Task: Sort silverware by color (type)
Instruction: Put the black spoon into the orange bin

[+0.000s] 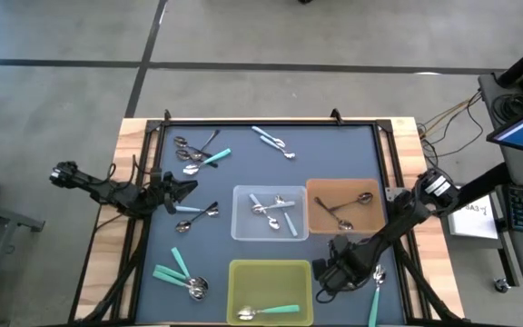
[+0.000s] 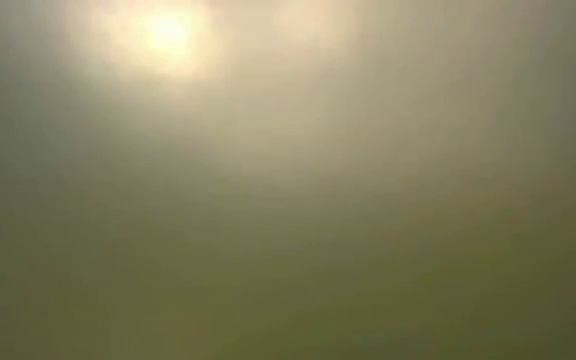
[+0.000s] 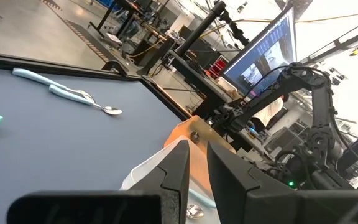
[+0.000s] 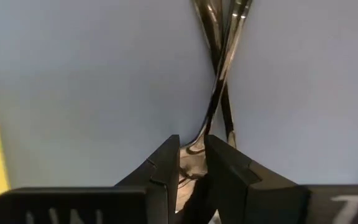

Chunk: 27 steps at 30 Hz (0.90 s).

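Spoons lie scattered on the blue-grey mat: teal-handled ones (image 1: 175,268), a teal and dark cluster (image 1: 198,154), light blue ones (image 1: 271,138). My right gripper (image 1: 327,272) is low between the yellow-green bin (image 1: 271,291) and the brown bin (image 1: 345,207). It is part open around one of two crossed dark spoons (image 4: 219,81). My left gripper (image 1: 185,189) hovers over the mat's left part, its fingers (image 3: 179,168) close together with nothing between them. The low view shows only a blank blur. My right gripper (image 4: 192,146) has a dark spoon between its two part-open fingers, at the neck where the handle meets the bowl (image 4: 199,142). The handle runs straight away from the fingertips and crosses the second dark spoon. Whether the spoon is off the mat cannot be told.
The clear bin (image 1: 269,213) holds light blue spoons, the brown bin holds dark ones, and the yellow-green bin holds a teal one (image 1: 271,312). A teal spoon (image 1: 375,300) lies beside the right arm. A raised black frame (image 1: 261,121) borders the mat.
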Tool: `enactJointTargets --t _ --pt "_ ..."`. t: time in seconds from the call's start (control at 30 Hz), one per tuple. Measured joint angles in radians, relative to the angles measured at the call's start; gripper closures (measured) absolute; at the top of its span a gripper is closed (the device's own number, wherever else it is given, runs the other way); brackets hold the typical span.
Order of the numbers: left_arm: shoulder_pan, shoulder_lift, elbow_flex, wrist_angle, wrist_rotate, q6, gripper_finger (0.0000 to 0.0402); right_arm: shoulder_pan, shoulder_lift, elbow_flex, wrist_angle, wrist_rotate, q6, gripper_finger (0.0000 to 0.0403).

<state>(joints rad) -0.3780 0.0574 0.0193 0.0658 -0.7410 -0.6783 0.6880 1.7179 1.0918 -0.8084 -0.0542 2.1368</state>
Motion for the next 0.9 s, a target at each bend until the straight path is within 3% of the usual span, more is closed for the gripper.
enactJointTargets --t 0.9 --pt "0.000 0.000 0.000 -0.001 0.000 0.000 0.0361 0.002 0.007 -0.003 0.039 0.029 -0.066 0.0334"
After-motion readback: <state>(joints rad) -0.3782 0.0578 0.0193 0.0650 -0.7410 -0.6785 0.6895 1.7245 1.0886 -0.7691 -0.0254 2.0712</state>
